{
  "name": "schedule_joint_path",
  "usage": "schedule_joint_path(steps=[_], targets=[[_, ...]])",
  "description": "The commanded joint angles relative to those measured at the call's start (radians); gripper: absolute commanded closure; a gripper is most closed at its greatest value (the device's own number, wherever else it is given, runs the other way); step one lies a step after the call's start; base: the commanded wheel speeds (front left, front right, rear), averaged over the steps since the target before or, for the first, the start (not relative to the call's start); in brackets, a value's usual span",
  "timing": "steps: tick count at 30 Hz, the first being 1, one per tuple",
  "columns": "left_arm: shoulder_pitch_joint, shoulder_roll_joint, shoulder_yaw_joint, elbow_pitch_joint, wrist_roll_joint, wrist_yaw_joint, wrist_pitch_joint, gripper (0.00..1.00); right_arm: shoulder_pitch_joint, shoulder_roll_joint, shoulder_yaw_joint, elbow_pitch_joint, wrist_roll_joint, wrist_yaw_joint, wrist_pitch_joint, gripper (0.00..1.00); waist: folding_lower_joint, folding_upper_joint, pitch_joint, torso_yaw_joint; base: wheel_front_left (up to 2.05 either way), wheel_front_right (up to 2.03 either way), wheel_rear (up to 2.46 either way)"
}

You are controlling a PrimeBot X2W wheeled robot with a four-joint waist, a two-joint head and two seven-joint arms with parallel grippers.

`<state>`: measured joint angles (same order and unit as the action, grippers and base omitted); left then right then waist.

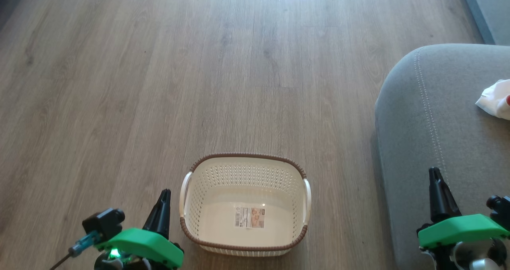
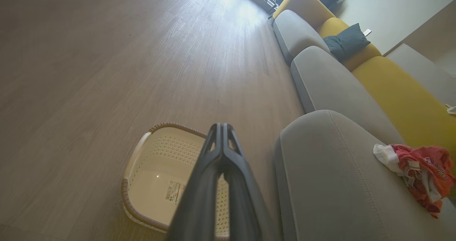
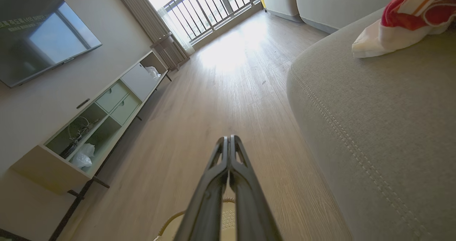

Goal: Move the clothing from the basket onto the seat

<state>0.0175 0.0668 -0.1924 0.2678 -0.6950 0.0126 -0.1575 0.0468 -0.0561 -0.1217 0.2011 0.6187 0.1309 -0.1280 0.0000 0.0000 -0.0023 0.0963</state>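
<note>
Clothing is seen heaped on the seat, rightward of both hands, nearer the right hand. The basket is found bare between them; right and left hand are clenched empty

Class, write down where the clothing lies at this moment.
In the head view the clothing lies on the seat at the far right edge, well to the right of the empty basket.
</note>
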Motion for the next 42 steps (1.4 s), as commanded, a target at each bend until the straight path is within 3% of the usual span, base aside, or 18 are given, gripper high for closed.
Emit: schedule_joint_path(steps=[1, 42], targets=[[-0.056, 0.01, 0.026, -0.032, -0.029, -0.006, 0.006, 1.0, -0.048, -0.001, 0.003, -0.025, 0.032, 0.0, 0.005, 1.0, 0.0, 0.0, 0.0, -0.002, 0.0, 0.0, 0.0], [-0.088, 0.015, 0.14, -0.029, -0.491, -0.075, 0.118, 1.0, -0.101, 0.002, 0.005, 0.009, 0.509, 0.0, 0.123, 1.0, 0.0, 0.0, 0.003, -0.049, 0.0, 0.0, 0.0]])
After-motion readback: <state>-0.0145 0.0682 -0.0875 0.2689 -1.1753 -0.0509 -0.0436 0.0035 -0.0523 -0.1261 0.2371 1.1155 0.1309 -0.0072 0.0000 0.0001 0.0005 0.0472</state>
